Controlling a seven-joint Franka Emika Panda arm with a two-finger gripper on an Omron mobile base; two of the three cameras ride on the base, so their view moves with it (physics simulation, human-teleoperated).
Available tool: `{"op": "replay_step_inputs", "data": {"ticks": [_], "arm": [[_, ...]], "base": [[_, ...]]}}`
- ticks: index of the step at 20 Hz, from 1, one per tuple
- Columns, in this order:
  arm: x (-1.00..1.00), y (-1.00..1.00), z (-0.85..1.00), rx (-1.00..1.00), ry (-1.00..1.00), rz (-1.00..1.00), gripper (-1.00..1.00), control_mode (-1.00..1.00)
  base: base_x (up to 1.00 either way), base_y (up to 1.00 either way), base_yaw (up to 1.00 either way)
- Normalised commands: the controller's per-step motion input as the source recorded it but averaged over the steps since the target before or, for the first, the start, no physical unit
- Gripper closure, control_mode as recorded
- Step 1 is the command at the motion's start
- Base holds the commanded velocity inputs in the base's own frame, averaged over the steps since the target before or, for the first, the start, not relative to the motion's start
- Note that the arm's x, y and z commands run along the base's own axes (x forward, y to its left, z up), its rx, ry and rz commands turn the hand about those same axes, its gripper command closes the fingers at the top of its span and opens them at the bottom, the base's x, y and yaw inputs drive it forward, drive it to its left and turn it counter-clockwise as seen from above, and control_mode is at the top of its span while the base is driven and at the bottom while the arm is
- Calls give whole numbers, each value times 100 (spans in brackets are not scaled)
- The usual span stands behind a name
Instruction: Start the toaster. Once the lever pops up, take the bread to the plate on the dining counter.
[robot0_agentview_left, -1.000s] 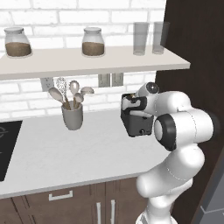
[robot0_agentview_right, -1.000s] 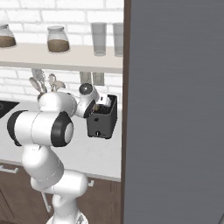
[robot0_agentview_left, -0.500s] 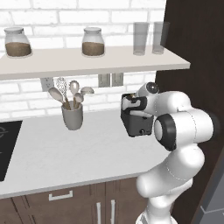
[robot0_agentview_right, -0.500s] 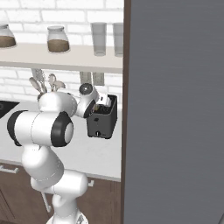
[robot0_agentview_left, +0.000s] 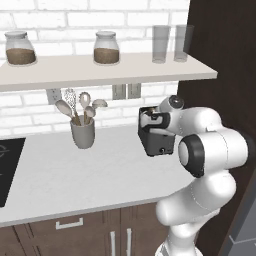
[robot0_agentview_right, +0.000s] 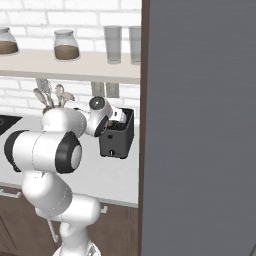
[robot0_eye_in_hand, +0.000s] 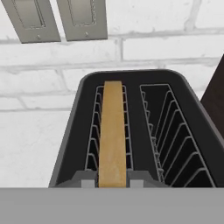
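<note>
The dark-grey toaster (robot0_agentview_left: 160, 144) (robot0_agentview_right: 118, 142) stands on the white worktop against the brick wall, beside a tall dark panel. In the hand view I look straight down onto its black slotted top (robot0_eye_in_hand: 188, 105). The tan bread (robot0_eye_in_hand: 113, 127) stands on edge in the left slot; the right slot is empty. My gripper (robot0_eye_in_hand: 113, 180) hangs right over the toaster (robot0_agentview_left: 150, 120) (robot0_agentview_right: 118, 118), its two dark fingertips (robot0_eye_in_hand: 86, 179) pressed against either side of the slice's near end, shut on it. The plate and the dining counter are out of view.
A grey utensil cup (robot0_agentview_left: 82, 133) stands left of the toaster. A shelf (robot0_agentview_left: 100, 70) with jars and glasses hangs low above the arm. A dark tall panel (robot0_agentview_right: 200, 125) closes off the right. Two wall switches (robot0_eye_in_hand: 57, 17) sit behind the toaster. A black cooktop (robot0_agentview_left: 6, 167) lies far left.
</note>
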Motion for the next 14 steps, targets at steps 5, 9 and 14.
{"op": "replay_step_inputs", "data": {"ticks": [5,9,14], "arm": [[-22,0,26,0,-3,0,100,-100],[-23,0,46,0,-5,0,100,-100],[-24,0,48,0,-3,0,100,-100]], "base": [[0,0,0],[0,0,0],[0,0,0]]}}
